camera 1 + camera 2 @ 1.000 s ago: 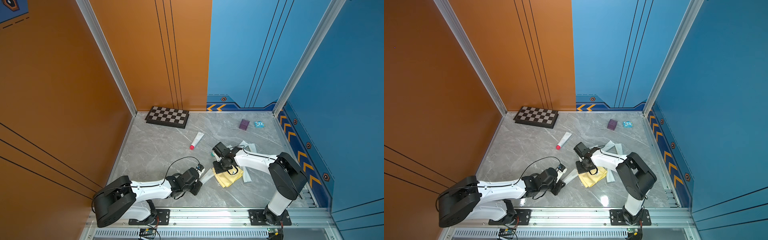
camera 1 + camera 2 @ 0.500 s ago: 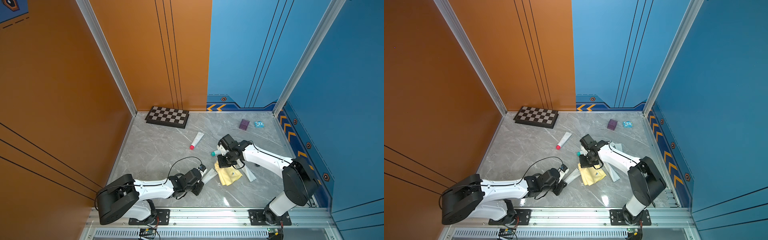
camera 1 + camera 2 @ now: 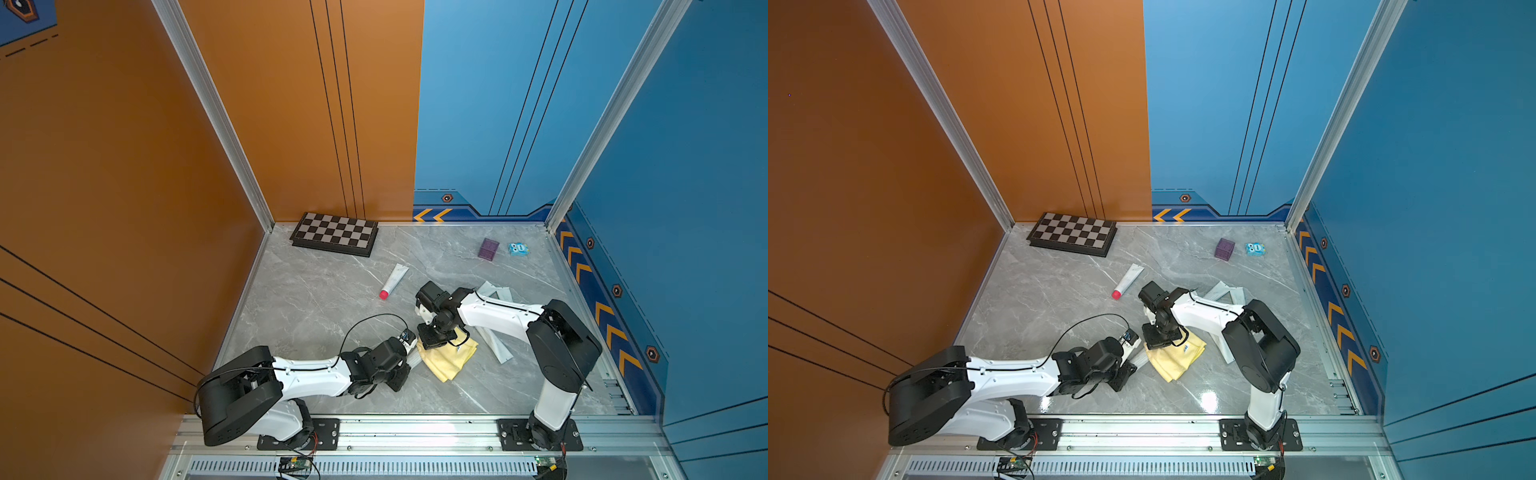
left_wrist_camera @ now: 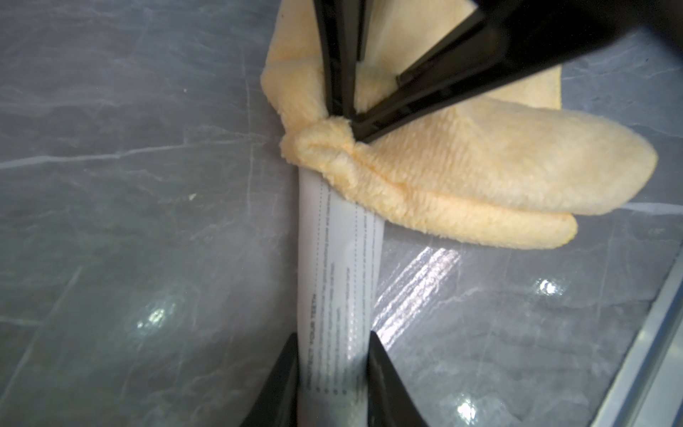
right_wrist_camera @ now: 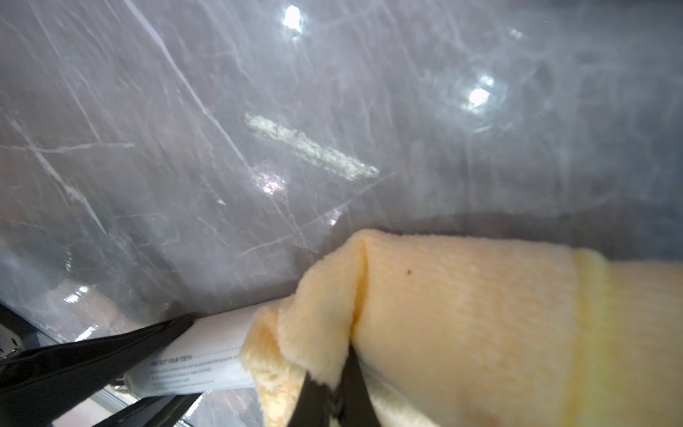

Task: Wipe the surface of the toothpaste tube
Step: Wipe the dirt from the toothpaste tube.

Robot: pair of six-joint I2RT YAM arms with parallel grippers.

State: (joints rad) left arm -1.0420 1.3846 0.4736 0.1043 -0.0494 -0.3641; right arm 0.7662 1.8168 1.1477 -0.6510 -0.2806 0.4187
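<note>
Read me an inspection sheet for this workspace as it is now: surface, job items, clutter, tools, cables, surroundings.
Surface: grey marble tabletop, glossy with glare; a pale streak, mark or vein, cannot tell.
Job's things: white toothpaste tube, its far end covered by the folded yellow cloth.
Clutter: chessboard against the back wall; red-capped tube; purple box; blue box; pale packs beside the right arm.
Tools: left tool shut on the toothpaste tube; right tool shut on the yellow cloth.
Cables: black cable arcs above the left wrist, apart from the cloth.
Surroundings: orange wall, blue wall.
</note>
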